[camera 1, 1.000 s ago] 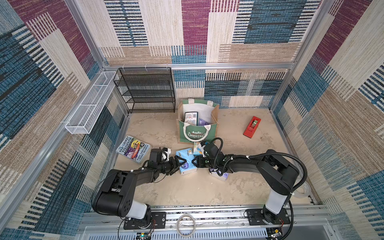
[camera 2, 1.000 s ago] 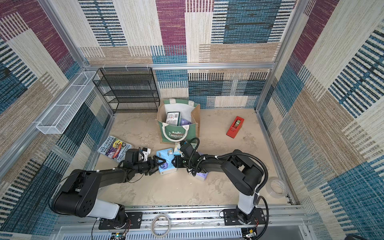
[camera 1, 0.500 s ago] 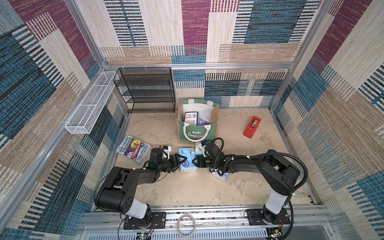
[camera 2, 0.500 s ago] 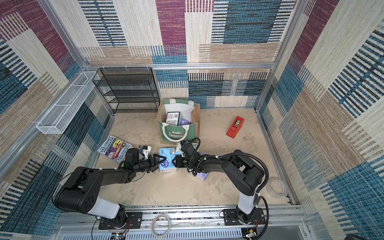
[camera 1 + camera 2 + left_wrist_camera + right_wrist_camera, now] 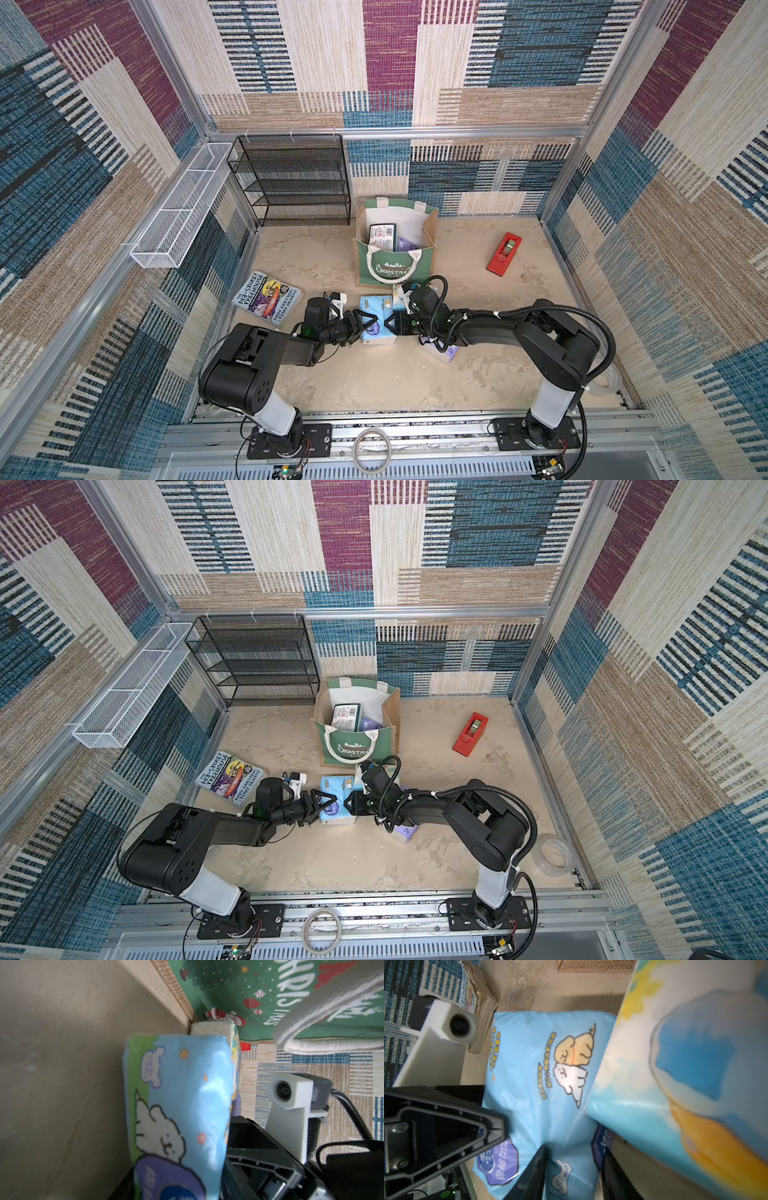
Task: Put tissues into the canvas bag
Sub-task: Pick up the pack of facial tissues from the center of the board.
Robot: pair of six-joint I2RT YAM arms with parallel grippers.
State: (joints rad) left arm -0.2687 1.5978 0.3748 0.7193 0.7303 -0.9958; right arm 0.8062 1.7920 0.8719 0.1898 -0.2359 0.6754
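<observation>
- While both arms meet low at table centre, the step in hand looks like pick-up of the light blue pack (image 5: 377,318), which lies flat just near of the canvas bag (image 5: 392,272).
- Right gripper (image 5: 394,325) comes in from the right. Its wrist view shows fingers (image 5: 534,1169) either side of the pack's end w/ wrapper creased betw. them, so the jaws are pinching that pack.
- Left gripper (image 5: 365,324) is at the pack's left edge, jaws straddling it. Can't tell if they press the wrapper or only bracket it.
- Bag stands upright, mouth open, far of the pack. Inside are the flat green-and-white pack (image 5: 382,237) + a lilac pack (image 5: 405,245).
- Not yet bagged: white pack (image 5: 212,1027) just right of blue pack, in front of the bag, and a 2nd lilac pack (image 5: 442,353) under the right forearm.
- Next, prob.: one firm grip, lift clear of the front rim + rope handle (image 5: 324,1016), carry far, release over the opening.
- Two grips on one soft pack could tug it, so one arm should let go.
</observation>
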